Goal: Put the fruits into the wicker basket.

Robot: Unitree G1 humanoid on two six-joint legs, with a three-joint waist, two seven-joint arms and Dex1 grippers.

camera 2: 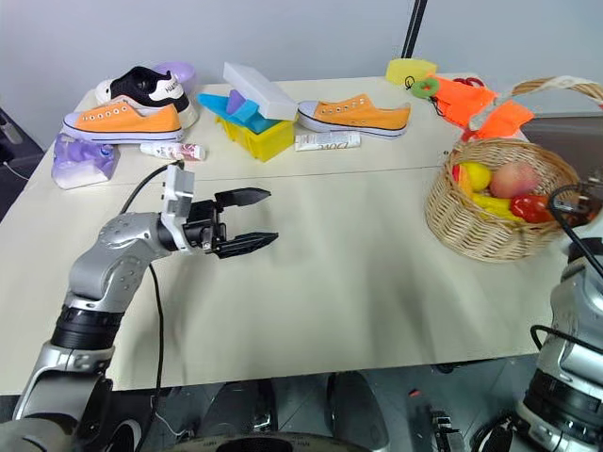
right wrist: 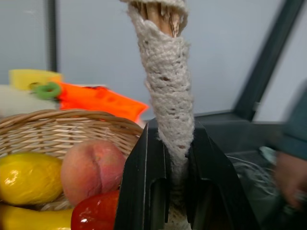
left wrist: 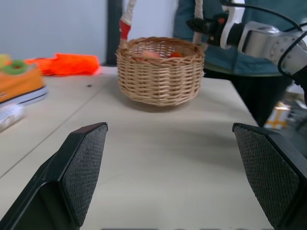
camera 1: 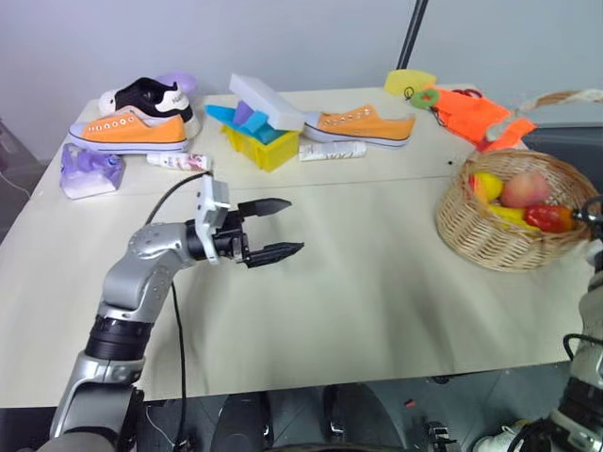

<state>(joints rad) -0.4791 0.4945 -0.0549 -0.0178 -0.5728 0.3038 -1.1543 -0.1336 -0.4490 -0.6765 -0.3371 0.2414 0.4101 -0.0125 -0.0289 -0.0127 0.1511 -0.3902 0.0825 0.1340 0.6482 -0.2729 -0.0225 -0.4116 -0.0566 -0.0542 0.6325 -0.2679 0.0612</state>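
The wicker basket stands on the table at its right edge, with the peach and the lemon inside it, side by side. The right gripper is clamped on the basket's handle. The left gripper hangs over the table's left half, well apart from the basket, jaws spread. Sneakers and a bin lie along the far edge

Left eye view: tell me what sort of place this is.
Probably a lab or test bench set up for robot practice, not a home. A plain tabletop against a bare wall holds unrelated props: orange sneakers, a yellow bin of foam blocks, and a wicker basket of toy-like fruit.
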